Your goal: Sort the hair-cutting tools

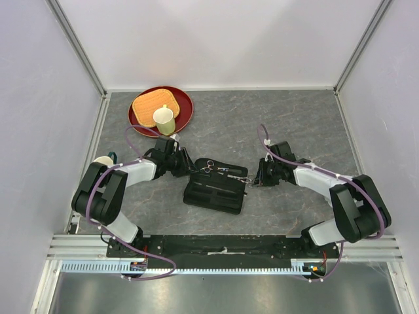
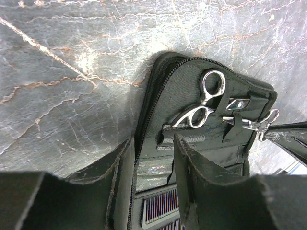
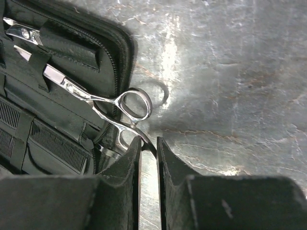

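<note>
Judging by the right wrist view, the main hazard is a slip. The right gripper (image 3: 148,142) holds its jaws narrow on the rim of the lower finger ring of the outer scissors (image 3: 82,92), a thin, polished purchase (the blades sit under straps of the open zip case (image 3: 103,36)). A pull off the blades' line would probably snag a strap, drag the case over the bench (image 3: 230,86), or let the ring twist free. A black comb (image 3: 57,146) lies pocketed at nine o'clock of that ring and looks clear of such a pull.

The left gripper (image 2: 152,143) stands with jaws half spread astride the case's zip edge, one finger outside and one over the lining. Whether they press on it cannot be told; if they do not, the case is unrestrained. The inner scissors (image 2: 207,102) lie strapped beyond it.

Pose: both arms are folded low, elbows out toward eight and four o'clock, wrists turned in to the case's ten and three o'clock edges. A red tray (image 1: 188,108) with a woven mat (image 1: 149,104) and a cup (image 1: 164,119) sits far off at eleven o'clock.
</note>
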Available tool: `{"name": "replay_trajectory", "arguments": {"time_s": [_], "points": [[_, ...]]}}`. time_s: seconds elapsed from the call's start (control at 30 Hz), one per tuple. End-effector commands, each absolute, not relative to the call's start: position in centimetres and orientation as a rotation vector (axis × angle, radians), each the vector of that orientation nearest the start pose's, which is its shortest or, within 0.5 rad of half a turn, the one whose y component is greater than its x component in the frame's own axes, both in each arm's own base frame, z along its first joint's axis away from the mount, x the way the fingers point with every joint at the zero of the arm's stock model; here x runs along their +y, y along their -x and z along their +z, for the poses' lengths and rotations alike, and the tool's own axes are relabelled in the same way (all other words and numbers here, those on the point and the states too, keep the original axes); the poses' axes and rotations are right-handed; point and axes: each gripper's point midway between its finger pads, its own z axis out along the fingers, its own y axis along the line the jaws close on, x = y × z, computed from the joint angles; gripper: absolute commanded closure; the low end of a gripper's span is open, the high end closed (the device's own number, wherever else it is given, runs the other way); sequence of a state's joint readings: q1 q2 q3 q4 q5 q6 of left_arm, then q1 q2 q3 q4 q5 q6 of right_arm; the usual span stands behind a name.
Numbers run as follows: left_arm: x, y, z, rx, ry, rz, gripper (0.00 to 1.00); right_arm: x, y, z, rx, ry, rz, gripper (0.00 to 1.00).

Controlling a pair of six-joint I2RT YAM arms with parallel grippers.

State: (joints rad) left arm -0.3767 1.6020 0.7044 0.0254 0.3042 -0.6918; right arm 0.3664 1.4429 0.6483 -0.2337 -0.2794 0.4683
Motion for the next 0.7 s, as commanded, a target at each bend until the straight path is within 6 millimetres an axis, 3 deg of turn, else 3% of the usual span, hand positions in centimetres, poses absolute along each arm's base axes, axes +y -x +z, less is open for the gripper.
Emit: {"name": "replay_trajectory", "arguments": {"time_s": [0.0,0.37,0.67], "points": [[-21.8,-29.2,2.2,2.586,0.252,-0.914,0.56,17.3,-27.3,3.0,2.611,0.035,0.599,0.97],[-22.0,-29.4,2.2,2.585,0.249,-0.925,0.56,18.3,-28.9,3.5,2.568,0.170,0.466,1.00],[-21.6,-29.6,1.7,2.615,0.266,-0.872,0.56,16.4,-28.1,2.6,2.599,0.251,0.335,1.00]]}}
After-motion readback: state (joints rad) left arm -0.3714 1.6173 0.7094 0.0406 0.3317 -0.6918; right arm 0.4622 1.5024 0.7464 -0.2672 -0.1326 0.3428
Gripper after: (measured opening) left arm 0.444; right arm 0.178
